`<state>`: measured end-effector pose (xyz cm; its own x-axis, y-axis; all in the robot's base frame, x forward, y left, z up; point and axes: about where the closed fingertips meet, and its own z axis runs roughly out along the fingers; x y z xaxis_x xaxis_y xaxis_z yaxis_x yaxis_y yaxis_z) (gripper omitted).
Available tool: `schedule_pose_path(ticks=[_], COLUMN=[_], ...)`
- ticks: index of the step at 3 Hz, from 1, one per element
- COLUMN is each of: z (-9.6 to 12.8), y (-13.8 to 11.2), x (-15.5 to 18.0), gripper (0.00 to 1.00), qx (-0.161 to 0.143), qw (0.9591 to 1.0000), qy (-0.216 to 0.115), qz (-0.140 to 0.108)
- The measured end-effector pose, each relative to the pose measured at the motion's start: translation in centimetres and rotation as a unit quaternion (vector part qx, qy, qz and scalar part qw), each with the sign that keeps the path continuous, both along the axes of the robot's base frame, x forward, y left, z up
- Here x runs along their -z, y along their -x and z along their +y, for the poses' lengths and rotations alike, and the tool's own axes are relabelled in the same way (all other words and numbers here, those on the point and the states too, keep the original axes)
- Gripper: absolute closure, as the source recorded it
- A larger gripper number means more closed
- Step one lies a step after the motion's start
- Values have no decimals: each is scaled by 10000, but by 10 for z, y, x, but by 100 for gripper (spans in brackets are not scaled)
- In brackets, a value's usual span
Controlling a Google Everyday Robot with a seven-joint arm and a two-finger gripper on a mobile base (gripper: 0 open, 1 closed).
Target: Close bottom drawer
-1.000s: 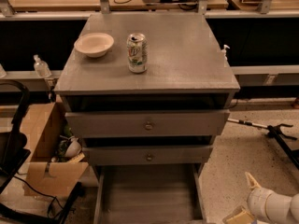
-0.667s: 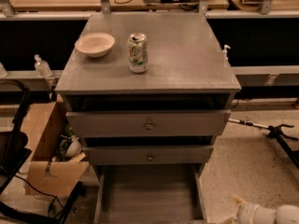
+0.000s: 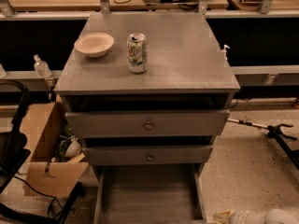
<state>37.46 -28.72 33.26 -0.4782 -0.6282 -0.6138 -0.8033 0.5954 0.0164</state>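
Note:
The grey cabinet [image 3: 147, 73] has its bottom drawer [image 3: 148, 195] pulled far out toward me. Its long flat grey inside shows; its front panel and knob are cut off by the frame's lower edge. Above it sit two other grey drawer fronts with round knobs, the upper [image 3: 148, 124] and the middle [image 3: 148, 156], each slightly ajar. My gripper [image 3: 228, 216] is at the bottom right edge, low beside the open drawer's right side rail, on the end of the white arm [image 3: 268, 217]. It is apart from the drawer.
A cream bowl [image 3: 94, 44] and a green-and-white soda can [image 3: 137, 52] stand on the cabinet top. An open cardboard box [image 3: 46, 143] and a black frame [image 3: 11, 143] are on the left. A black stand [image 3: 278, 135] lies on the speckled floor at right.
My arm has sunk lower and shifted left along the bottom right edge, so less of it shows. The drawers, bowl and can have not moved.

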Motion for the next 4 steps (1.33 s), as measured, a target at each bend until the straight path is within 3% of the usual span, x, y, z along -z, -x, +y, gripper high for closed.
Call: schedule_pose_path(ticks=[1,2,3,4], z=[1,12,23,20], y=[0,-1,6,40], x=[1,31,80,127], gripper=[100,100,100,100], qx=[-7,-103,-294,-463], qw=[10000,9997,9980,9956], qy=[-10,-129,-464,-702], qz=[8,181,322,404])
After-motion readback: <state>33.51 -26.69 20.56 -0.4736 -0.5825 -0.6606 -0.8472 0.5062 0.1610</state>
